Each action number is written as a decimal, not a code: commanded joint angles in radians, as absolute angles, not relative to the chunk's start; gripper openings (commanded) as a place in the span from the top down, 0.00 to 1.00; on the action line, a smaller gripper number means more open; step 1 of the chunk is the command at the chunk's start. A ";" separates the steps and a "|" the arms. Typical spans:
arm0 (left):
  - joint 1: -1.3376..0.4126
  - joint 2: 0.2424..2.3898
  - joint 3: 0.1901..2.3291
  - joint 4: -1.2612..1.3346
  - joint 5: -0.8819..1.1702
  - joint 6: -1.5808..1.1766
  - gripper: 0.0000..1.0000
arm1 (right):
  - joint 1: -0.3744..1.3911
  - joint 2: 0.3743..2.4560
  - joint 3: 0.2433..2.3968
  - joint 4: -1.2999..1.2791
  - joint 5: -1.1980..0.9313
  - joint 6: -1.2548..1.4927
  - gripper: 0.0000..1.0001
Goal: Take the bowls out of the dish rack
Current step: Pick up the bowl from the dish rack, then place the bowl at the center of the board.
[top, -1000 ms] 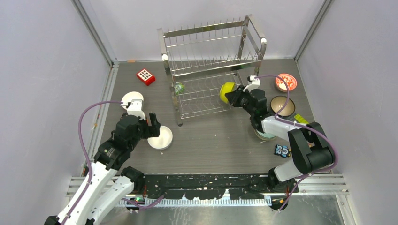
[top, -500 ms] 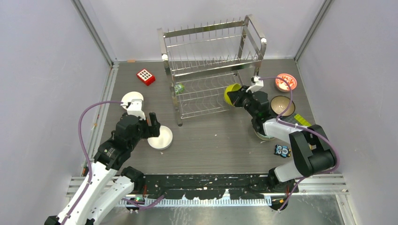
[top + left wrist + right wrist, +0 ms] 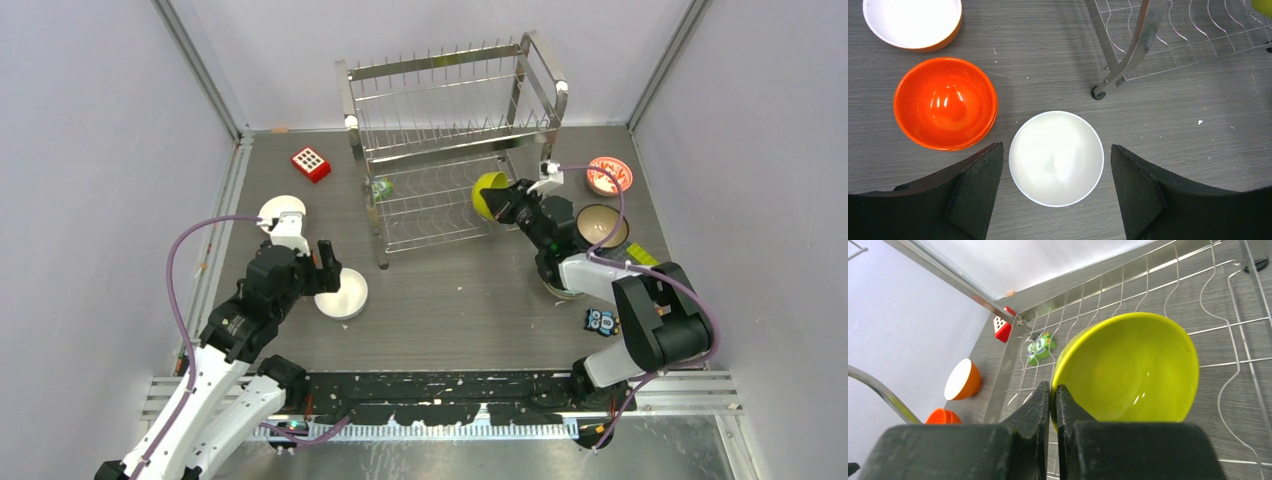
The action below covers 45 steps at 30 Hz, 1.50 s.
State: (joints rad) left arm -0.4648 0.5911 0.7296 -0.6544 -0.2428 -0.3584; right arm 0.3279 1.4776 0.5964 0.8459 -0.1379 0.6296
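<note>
left jaws gape wide over the white bowl (image 3: 1055, 157) on the bench (image 3: 450, 300), idle. right jaws pinch the thin rim of the lime-yellow bowl (image 3: 1128, 370), tilted over the dish rack (image 3: 353, 120) lower tier. risk: edge grip slips, or the bowl snags wires and drops.

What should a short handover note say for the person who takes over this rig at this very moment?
Right gripper: shut on the rim of the lime-yellow round bowl, which is tilted over the lower wire shelf of the shiny steel dish rack.
Left gripper: open, holding nothing, above the white round bowl on the grey table.
Done: the orange glossy bowl, the orange bowl with white inside, the red-and-white patterned bowl and the dark brown bowl stand on the table.
Left: carry the lime-yellow bowl out and set it down. I see no other bowl in the rack.
</note>
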 commanded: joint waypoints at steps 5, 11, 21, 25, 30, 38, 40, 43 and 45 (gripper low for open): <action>-0.469 0.589 0.725 -0.614 -0.254 -0.347 0.21 | 0.327 1.510 0.627 1.084 -0.243 0.765 0.99; -0.469 0.590 0.726 -0.614 -0.256 -0.348 0.20 | 0.328 1.496 0.659 1.091 -0.349 0.809 0.99; -0.469 0.596 0.726 -0.611 -0.264 -0.348 0.21 | 0.328 1.398 0.643 1.014 -0.445 0.816 0.99; -0.469 0.600 0.726 -0.611 -0.274 -0.348 0.21 | 0.334 1.336 0.616 0.951 -0.480 0.795 0.99; -0.469 0.599 0.726 -0.611 -0.275 -0.348 0.21 | 0.394 1.200 0.599 0.736 -0.475 0.673 0.99; -0.469 0.589 0.739 -0.627 -0.347 -0.385 0.18 | 0.596 0.940 0.650 0.270 -0.351 0.435 0.99; -0.469 0.584 0.741 -0.625 -0.346 -0.402 0.15 | 0.637 0.895 0.661 0.175 -0.313 0.392 0.99; -0.469 0.580 0.748 -0.630 -0.323 -0.433 0.11 | 0.705 0.829 0.672 0.048 -0.250 0.339 0.99; -0.469 0.575 0.751 -0.636 -0.300 -0.463 0.07 | 0.745 0.789 0.680 -0.032 -0.210 0.312 0.99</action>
State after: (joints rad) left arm -0.4648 0.5903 0.7296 -0.6559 -0.3138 -0.4023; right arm 0.6830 0.8688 0.6170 0.1532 -0.3225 0.4252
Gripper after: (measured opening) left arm 0.898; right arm 0.107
